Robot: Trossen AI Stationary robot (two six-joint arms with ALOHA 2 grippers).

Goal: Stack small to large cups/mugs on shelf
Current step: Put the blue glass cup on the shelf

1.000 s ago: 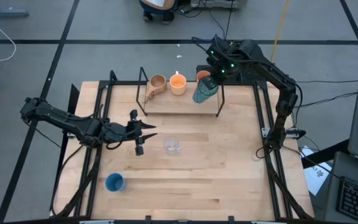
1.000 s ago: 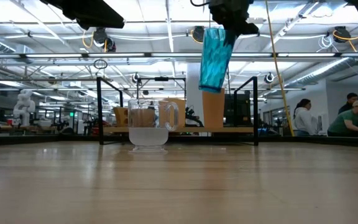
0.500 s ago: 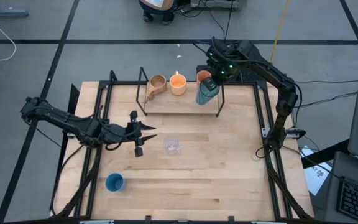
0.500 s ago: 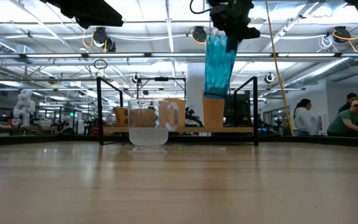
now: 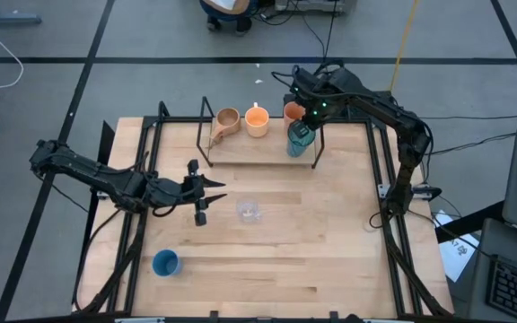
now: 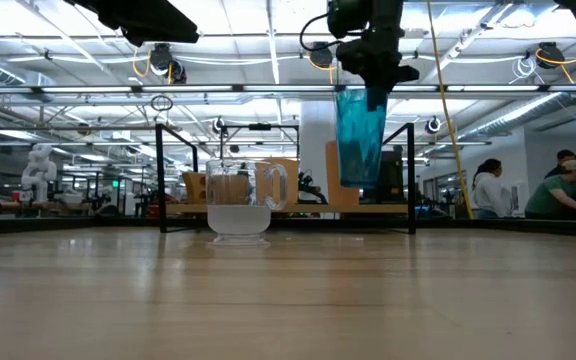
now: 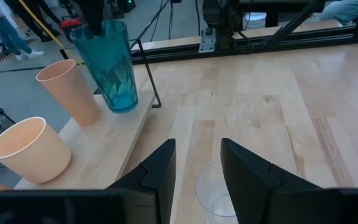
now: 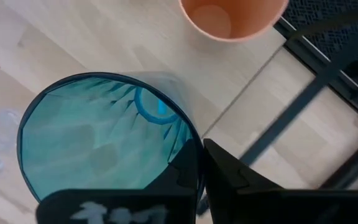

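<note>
A: Just under the right claw [image 5: 304, 121], what hangs there?

B: The tall teal ribbed tumbler [image 5: 299, 140] — the claw's two dark fingers are pinched together on its rim, one inside and one outside. It hangs upright over the end of the light wooden shelf on black rod legs [image 5: 240, 149], its base close to the board; whether it touches I cannot tell.

A: And beside that claw?

B: Just behind it stands a tall orange cup [image 5: 293, 110] on the shelf. Farther along the board from the claw sit a second, paler orange cup [image 5: 257, 120] and then the tan handled mug [image 5: 227, 121].

A: The other arm?

B: The left claw [image 5: 206, 190] hovers high over the wooden desk [image 5: 330, 242], well apart from the shelf, fingers a narrow way apart and holding nothing. The tiny clear cup [image 5: 249, 212] stands below and ahead of its fingertips. The small blue cup [image 5: 166, 263] sits off to the side of that claw, near the desk's front edge.
</note>
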